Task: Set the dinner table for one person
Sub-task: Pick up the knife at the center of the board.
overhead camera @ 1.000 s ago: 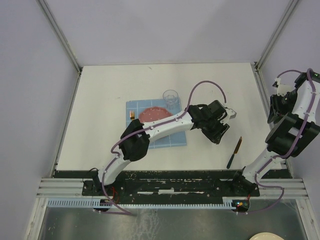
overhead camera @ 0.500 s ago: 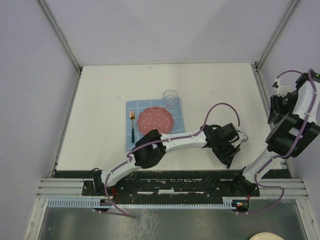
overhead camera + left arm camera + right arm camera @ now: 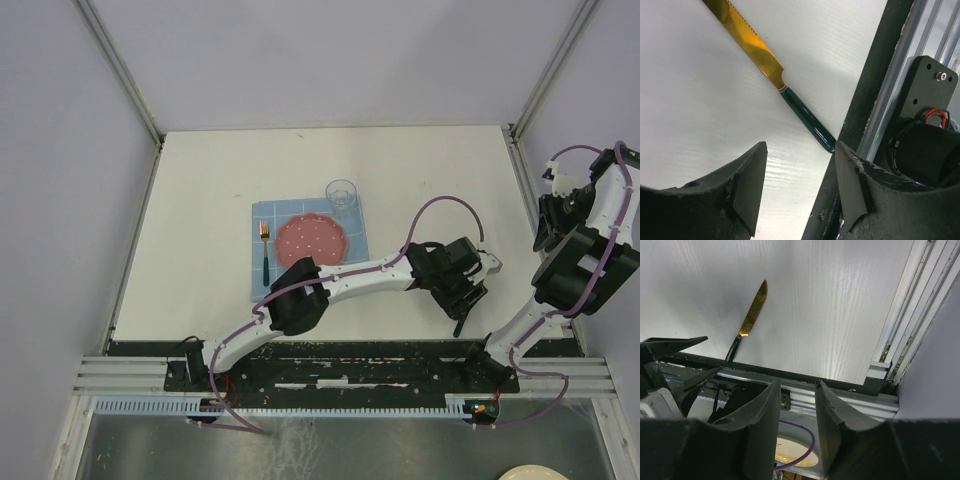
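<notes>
Right of the placemat (image 3: 356,240), near edge: knife (image 3: 775,80) lies flat on the dinner table (image 3: 200,200), well apart from the rest of the setting, its handle end beside the black base rail (image 3: 865,100). It is judged the one piece not yet brought to the mat.
Dinner table: matte white rectangular top, faintly ribbed, spanning the cell floor ahead of both arm bases. It carries every item listed.
Knife, make: gold-toned serrated blade; slim glossy dark-green handle with a rounded butt.
Left gripper (image 3: 799,165): reaches across to the right side, low over the knife. Jaws are spread with nothing between them, and the handle is just ahead of the fingertips. Judged lined up to pinch the handle, the thickest part.
Right gripper (image 3: 796,395): raised by the right wall, jaws parted and empty, apparently clear of the left arm's reach.
Placemat: blue grid-patterned cloth at mid-table, the base of the setting.
Plate (image 3: 312,238): round, pinkish-red, speckled, centred on the mat.
Fork (image 3: 264,250): gold tines, dark handle, on the mat left of the plate.
Glass (image 3: 342,195): clear tumbler, upright at the mat's far right corner.
Bare strip: the mat right of the plate, judged the knife's place.
</notes>
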{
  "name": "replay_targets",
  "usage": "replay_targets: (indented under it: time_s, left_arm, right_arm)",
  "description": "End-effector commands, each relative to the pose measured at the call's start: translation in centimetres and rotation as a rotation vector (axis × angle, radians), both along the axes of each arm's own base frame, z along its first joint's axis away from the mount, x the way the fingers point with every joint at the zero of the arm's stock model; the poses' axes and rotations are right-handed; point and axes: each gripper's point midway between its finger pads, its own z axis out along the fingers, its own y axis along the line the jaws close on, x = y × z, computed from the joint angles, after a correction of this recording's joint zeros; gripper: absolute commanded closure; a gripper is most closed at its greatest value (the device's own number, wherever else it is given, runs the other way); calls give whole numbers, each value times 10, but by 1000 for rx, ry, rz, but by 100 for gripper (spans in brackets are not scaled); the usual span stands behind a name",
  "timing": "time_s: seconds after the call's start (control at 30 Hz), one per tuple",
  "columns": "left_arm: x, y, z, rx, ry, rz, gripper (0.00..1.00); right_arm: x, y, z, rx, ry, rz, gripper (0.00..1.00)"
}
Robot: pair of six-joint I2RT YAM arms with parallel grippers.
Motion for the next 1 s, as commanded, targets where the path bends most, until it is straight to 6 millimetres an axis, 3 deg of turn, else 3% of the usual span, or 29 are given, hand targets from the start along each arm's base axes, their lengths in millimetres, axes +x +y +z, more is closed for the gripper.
replay_targets:
  time_s: [0.0,0.27,0.5,0.7,0.97]
  left_arm:
    - [3,-20,16,-79,5,16,36]
    - [-3,-32,6,-78,17,42,36]
    - [-4,-51,22,-150,-24,51,36]
    - [-4,-43,2,-102,-21,63,37]
    - [3,-16,-33,43,-90,77,38]
  right_arm:
    - [-3,2,7,2,-34,3,59]
    - [-3,2,10,5,-54,-14,59]
    - [-8,5,10,20,-50,-17,59]
    - [-12,1,14,6,-58,-24,59]
    - [-11,3,18,19,-66,-30,60]
